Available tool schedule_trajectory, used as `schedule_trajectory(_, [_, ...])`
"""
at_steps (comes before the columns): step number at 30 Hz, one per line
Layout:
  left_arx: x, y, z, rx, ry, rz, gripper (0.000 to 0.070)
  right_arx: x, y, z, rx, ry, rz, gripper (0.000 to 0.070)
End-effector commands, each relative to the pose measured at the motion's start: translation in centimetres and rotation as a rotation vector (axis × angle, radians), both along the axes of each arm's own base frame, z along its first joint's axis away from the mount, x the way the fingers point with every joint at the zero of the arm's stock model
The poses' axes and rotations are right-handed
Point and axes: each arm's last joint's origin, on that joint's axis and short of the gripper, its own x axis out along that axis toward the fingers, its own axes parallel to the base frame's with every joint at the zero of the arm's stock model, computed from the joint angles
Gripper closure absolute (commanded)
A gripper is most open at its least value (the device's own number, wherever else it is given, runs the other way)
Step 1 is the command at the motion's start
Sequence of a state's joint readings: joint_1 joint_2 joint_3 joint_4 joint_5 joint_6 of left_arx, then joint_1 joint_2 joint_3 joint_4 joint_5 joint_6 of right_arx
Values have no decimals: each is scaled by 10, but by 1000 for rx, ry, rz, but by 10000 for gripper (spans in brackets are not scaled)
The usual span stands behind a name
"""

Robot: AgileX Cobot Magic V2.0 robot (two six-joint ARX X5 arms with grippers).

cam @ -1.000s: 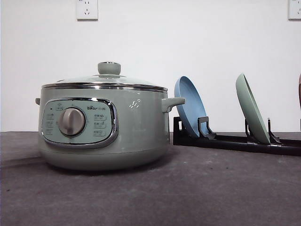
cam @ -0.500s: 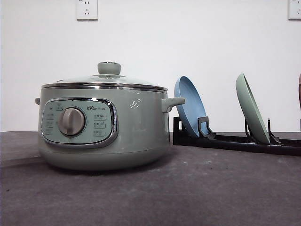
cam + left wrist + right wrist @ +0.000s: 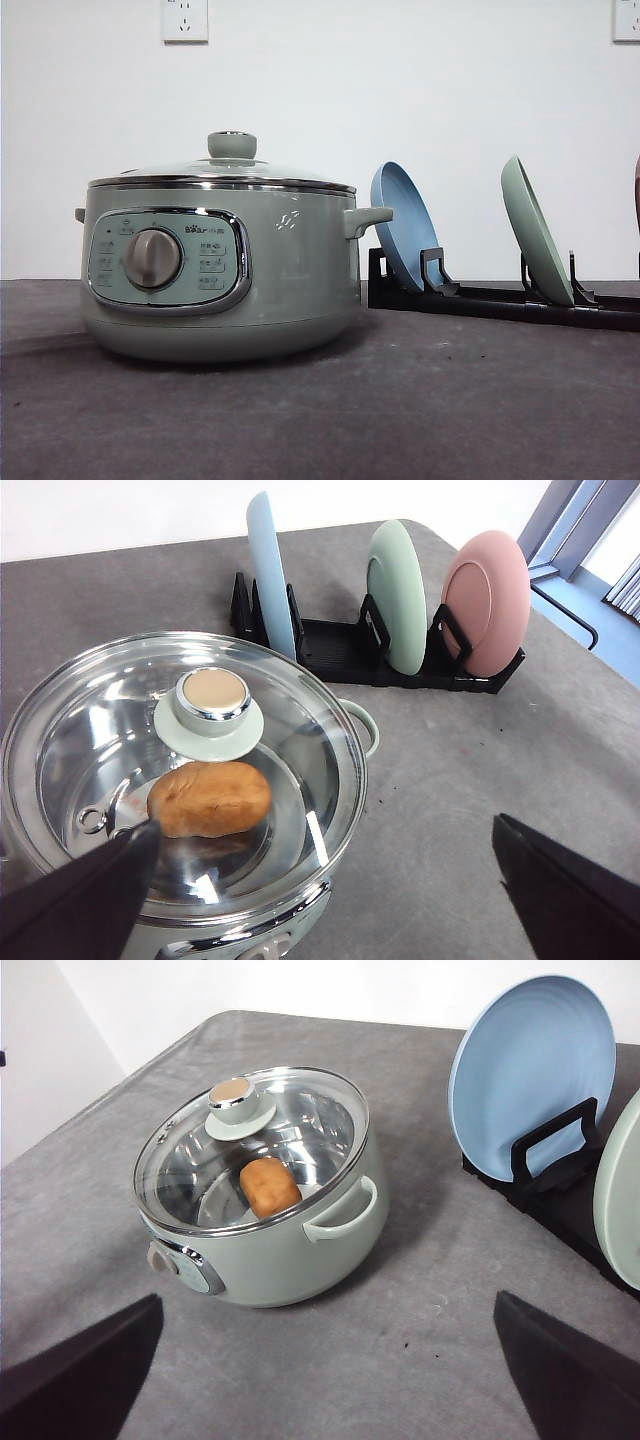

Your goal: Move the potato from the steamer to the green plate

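The sage-green steamer [image 3: 290, 270] stands on the grey table at the left, with its glass lid [image 3: 230, 172] on. Through the glass I see the orange-brown potato [image 3: 210, 798] lying on the steel bottom; it also shows under the lid from the right wrist as potato [image 3: 270, 1186]. The green plate [image 3: 535, 230] stands on edge in a black rack to the right of the pot. My left gripper [image 3: 323, 825] hovers open above the steamer [image 3: 355, 780], its dark fingers [image 3: 90, 900] wide apart. My right gripper [image 3: 327, 1300] is open too, raised in front of the steamer [image 3: 320, 1260], holding nothing.
A blue plate [image 3: 405, 225] leans in the black rack [image 3: 500, 300] nearest the pot, and a pink plate [image 3: 487, 600] stands beyond the green plate [image 3: 397, 595]. The lid carries a green knob [image 3: 232, 145]. Bare grey table [image 3: 450, 400] lies in front.
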State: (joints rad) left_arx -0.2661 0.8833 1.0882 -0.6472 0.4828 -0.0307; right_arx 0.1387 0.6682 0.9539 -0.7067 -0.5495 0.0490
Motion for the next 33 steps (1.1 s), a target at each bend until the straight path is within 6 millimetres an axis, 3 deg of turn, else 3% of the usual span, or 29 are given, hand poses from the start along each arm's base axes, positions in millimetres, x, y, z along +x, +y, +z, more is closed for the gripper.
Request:
schedule_trajectory(1, [0,-1,7,-1,-35,-17,12,-1,0,6,2,-28,6,0])
schedule_trajectory(10, [0,-1,7,-1,-32,-18,24,1,1,6,63,24,-12,0])
schedule_trajectory(17, [2,-1,6,1,-27,-18,24,24,4,10,76,86,-30,0])
schedule_trajectory(25, [9,-3,2,8,1,-18,24,95,11,28,55,220,-140,0])
schedule_trajectory(33, [12,-4,0,12,17,-18,25,197,13,25,-2,304,-271,0])
